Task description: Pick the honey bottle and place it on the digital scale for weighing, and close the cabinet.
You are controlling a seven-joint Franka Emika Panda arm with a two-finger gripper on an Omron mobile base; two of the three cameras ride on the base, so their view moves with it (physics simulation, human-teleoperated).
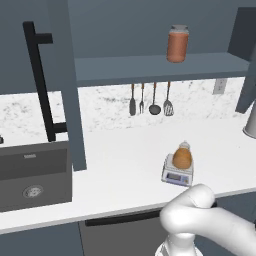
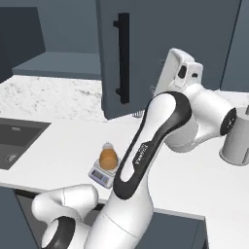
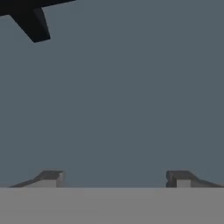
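The honey bottle [image 1: 182, 157] stands upright on the scale [image 1: 177, 173] on the white tabletop [image 1: 125, 170]. The claw [image 3: 114, 179] faces a flat slate-blue cabinet door [image 2: 146, 53] close up, its 2 fingertips [image 3: 51, 178] spread apart and holding nothing. Both cabinet doors stand open, with a reddish jar [image 1: 177, 43] on the inner shelf [image 1: 150, 67].

Glossy white robot arm [image 2: 160, 131] with rounded tubular segments, black curved panel along its link bearing faint pale lettering, dark joint rings, white boxy hand [image 2: 177, 70] with dark insets, two small dark fingers [image 3: 50, 178]
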